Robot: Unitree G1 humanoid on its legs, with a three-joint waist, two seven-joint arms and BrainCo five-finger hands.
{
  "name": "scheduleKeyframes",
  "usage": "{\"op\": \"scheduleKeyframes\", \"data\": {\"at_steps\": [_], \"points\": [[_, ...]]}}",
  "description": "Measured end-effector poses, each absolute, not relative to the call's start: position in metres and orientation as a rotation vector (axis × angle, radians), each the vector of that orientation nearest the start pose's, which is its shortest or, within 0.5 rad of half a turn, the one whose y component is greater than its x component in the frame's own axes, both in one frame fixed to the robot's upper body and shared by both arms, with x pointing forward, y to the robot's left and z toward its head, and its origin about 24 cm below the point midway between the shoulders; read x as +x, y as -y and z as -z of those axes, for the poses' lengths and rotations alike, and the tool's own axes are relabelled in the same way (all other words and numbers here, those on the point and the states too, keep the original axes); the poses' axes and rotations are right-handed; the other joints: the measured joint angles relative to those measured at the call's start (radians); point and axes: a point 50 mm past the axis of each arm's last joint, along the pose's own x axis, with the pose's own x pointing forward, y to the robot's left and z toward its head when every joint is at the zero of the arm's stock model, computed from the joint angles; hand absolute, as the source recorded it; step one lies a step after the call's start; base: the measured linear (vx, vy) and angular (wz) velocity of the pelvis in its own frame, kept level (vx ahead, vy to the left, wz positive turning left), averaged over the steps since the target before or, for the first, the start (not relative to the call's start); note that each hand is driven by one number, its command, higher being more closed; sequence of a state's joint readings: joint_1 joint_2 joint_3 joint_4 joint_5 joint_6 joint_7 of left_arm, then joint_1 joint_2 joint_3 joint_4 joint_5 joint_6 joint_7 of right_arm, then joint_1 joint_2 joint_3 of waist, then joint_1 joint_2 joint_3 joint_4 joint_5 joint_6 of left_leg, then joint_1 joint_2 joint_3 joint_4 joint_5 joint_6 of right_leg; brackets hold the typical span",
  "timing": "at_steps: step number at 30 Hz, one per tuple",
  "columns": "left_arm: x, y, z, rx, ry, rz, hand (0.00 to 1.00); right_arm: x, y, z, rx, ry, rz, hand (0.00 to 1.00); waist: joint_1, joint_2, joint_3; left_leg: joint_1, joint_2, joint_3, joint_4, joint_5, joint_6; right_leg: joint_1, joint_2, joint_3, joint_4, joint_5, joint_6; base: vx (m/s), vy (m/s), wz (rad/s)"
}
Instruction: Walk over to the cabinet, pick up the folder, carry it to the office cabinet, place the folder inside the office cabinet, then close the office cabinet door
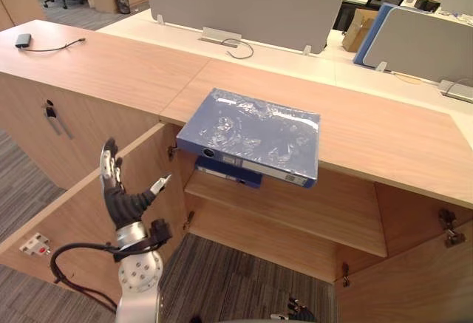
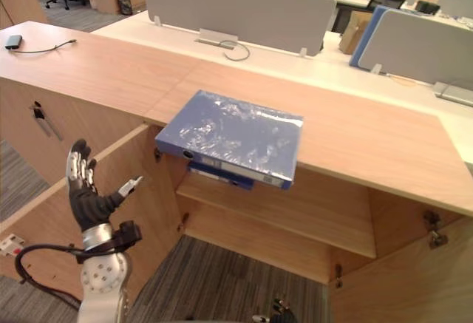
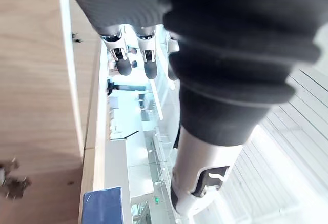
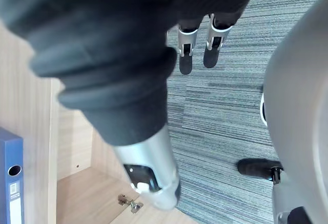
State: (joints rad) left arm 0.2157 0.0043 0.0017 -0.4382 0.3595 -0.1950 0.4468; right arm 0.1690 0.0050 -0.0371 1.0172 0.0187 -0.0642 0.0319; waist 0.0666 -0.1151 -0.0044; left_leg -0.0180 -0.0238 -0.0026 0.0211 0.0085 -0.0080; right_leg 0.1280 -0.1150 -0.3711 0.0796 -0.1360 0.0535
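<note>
Left hand (image 1: 122, 203), fingers spread, well apart from the folder (image 1: 251, 134).

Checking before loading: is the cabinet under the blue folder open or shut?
Open: its left door stands swung outward, and the inner shelf shows.
</note>
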Motion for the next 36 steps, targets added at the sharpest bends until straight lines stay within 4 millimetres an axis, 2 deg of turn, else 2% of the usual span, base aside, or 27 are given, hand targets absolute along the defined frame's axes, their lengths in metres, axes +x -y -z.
{"op": "scheduleKeyframes", "data": {"at_steps": [1,3,5,7,8,12,20,29,36], "points": [[0.201,-0.168,-0.128,0.434,0.57,-0.482,0.0,0.072,0.156,0.167,0.074,-1.117,0.06,0.0,-0.007,0.001,-0.008,0.001,0.003,0.003,-0.021,0.015,-0.002,-0.008,0.005,0.015,-0.009,0.0,0.0,-0.09,-0.032,-0.07],[0.203,-0.162,-0.134,0.5,0.619,-0.451,0.0,0.072,0.156,0.167,0.072,-1.116,0.057,0.0,-0.014,-0.002,-0.013,0.003,0.006,0.007,-0.025,0.02,-0.001,-0.009,0.009,0.021,-0.014,0.001,-0.002,-0.05,-0.029,-0.09],[0.21,-0.152,-0.138,0.654,0.696,-0.405,0.0,0.073,0.155,0.168,0.056,-1.12,0.035,0.0,-0.026,0.002,-0.026,0.009,0.013,0.021,-0.031,0.028,-0.002,-0.011,0.016,0.037,-0.023,0.006,-0.009,-0.03,-0.035,-0.19],[0.221,-0.15,-0.131,0.77,0.701,-0.367,0.0,0.074,0.156,0.167,0.052,-1.117,0.034,0.0,-0.027,0.008,-0.026,0.033,0.013,0.026,-0.061,0.043,0.0,-0.002,0.022,0.044,-0.031,0.009,-0.014,-0.01,-0.02,-0.17],[0.228,-0.153,-0.125,0.867,0.688,-0.349,0.0,0.074,0.157,0.167,0.049,-1.113,0.034,0.0,-0.036,0.01,-0.027,0.04,0.014,0.032,-0.076,0.049,-0.001,-0.001,0.026,0.049,-0.038,0.012,-0.019,-0.02,-0.011,-0.12],[0.236,-0.168,-0.112,1.076,0.638,-0.335,0.0,0.076,0.164,0.166,0.025,-1.1,0.034,0.0,-0.057,0.014,-0.022,0.059,0.017,0.047,-0.105,0.063,0.0,0.0,0.03,0.06,-0.048,0.018,-0.024,-0.02,-0.004,-0.1],[0.247,-0.187,-0.111,1.23,0.613,-0.357,0.0,0.082,0.169,0.164,-0.021,-1.076,0.005,0.0,-0.073,0.025,-0.003,0.071,0.015,0.063,-0.107,0.063,0.0,0.011,0.029,0.08,-0.068,0.034,-0.025,-0.02,0.008,-0.08],[0.252,-0.196,-0.101,1.324,0.567,-0.329,0.0,0.086,0.173,0.163,-0.038,-1.066,-0.012,0.0,-0.084,0.034,0.009,0.074,0.015,0.074,-0.107,0.063,0.0,0.011,0.03,0.093,-0.076,0.042,-0.022,-0.03,0.005,-0.04],[0.26,-0.198,-0.105,1.356,0.576,-0.34,0.0,0.092,0.176,0.162,-0.075,-1.053,-0.031,0.0,-0.101,0.036,0.021,0.074,0.016,0.08,-0.107,0.062,0.0,0.011,0.036,0.101,-0.085,0.047,-0.023,-0.01,-0.003,-0.02]]}}
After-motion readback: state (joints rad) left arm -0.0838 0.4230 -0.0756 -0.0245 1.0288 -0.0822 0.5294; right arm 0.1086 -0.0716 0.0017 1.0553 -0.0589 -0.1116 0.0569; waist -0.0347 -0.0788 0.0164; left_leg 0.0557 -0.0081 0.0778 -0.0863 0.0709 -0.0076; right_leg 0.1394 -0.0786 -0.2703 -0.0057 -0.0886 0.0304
